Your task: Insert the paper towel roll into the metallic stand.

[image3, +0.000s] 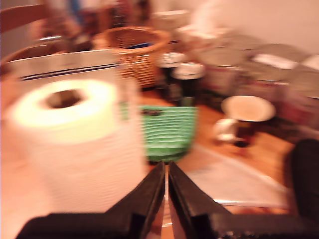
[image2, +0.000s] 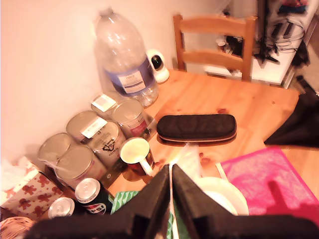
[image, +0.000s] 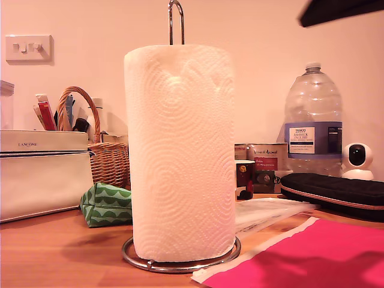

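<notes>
Item: paper towel roll, seated on metallic stand.

Roll stands upright on the desk, long axis vertical, core hole upward; the stand's loop pokes out above it and the ring base circles its foot, so insertion looks complete. My first pincer and my second pincer are each pressed together, empty, both clear of the roll.

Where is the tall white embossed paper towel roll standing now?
In the exterior view, the tall white embossed paper towel roll stands mid-frame on the shiny chrome wire stand, inside its ring base, with the green patterned pouch at that view's left.
</notes>
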